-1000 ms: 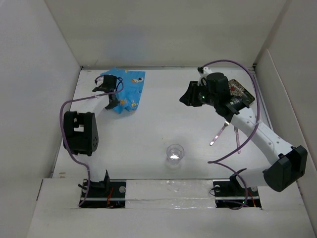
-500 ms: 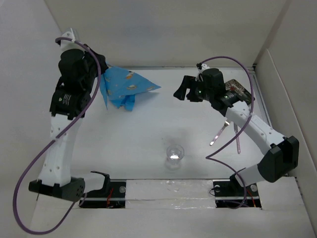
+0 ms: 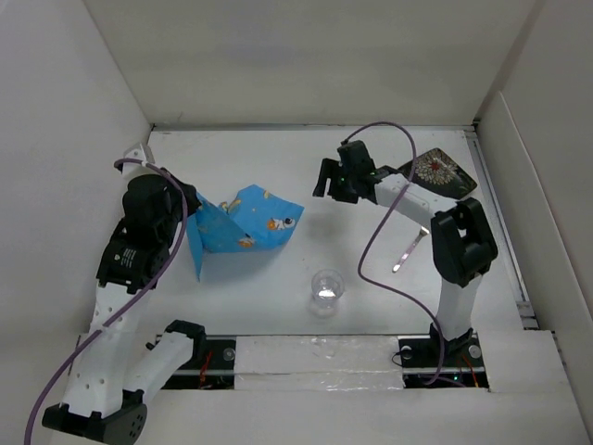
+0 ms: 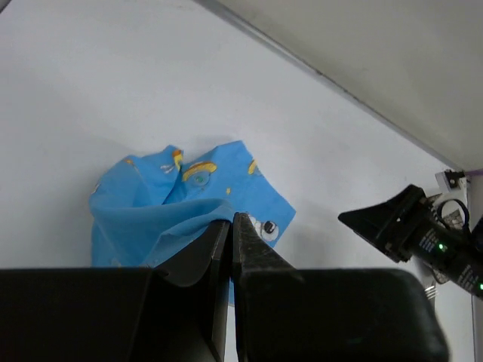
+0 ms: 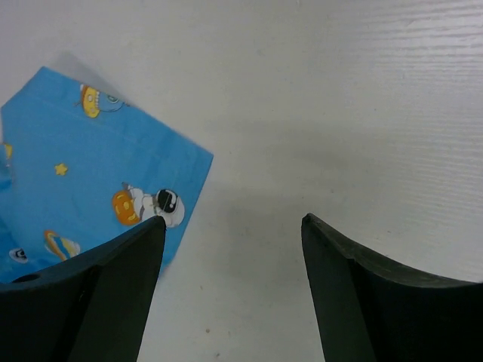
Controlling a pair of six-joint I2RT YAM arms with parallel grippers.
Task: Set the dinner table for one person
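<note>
Pinching the blue cloth (image 3: 243, 227) by its edge, the left gripper (image 4: 232, 219) holds it crumpled over the white table (image 3: 306, 176). The right gripper (image 5: 233, 220) hangs spread wide nearby. Glass (image 3: 326, 286), plate (image 3: 443, 173) and cutlery (image 3: 410, 250) lie scattered, so the setting looks barely begun.
</note>
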